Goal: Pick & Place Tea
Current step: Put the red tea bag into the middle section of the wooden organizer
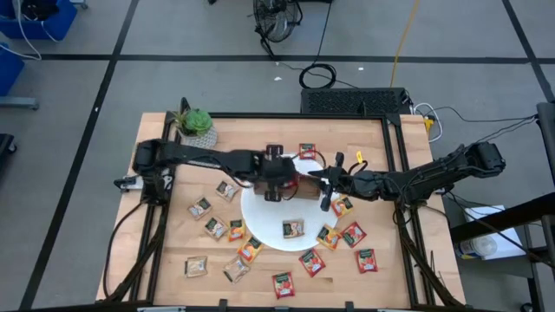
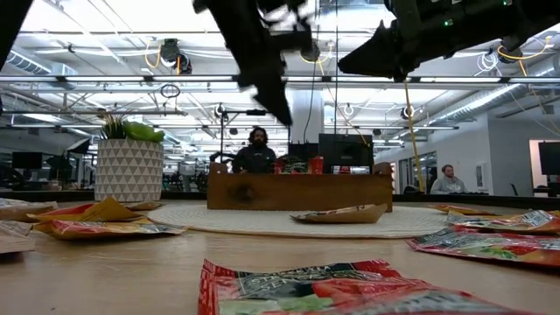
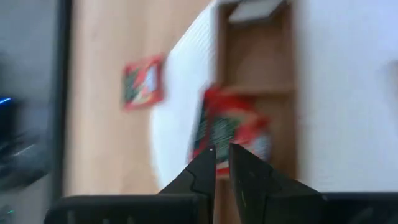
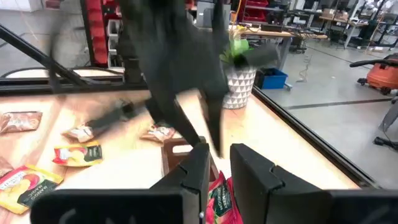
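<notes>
The left gripper [image 1: 276, 192] is held over the wooden tray [image 1: 299, 192] on the white plate [image 1: 264, 221], its fingers [image 3: 205, 168] narrowly parted and empty above a red sachet [image 3: 227, 130] lying in the tray. The right gripper [image 1: 327, 192] is poised just beside the tray, its fingers [image 4: 249, 165] likewise at a narrow gap with nothing between them. Other sachets [image 1: 201, 208] are scattered on the table [image 1: 165, 234] around the plate, and one [image 1: 293, 229] is on it.

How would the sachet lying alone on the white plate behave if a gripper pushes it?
The sachet looks thin and flat, so it is probably light and would slide across the plate. In the low view its edges curl upward, so it likely bends instead of staying stiff.
</notes>
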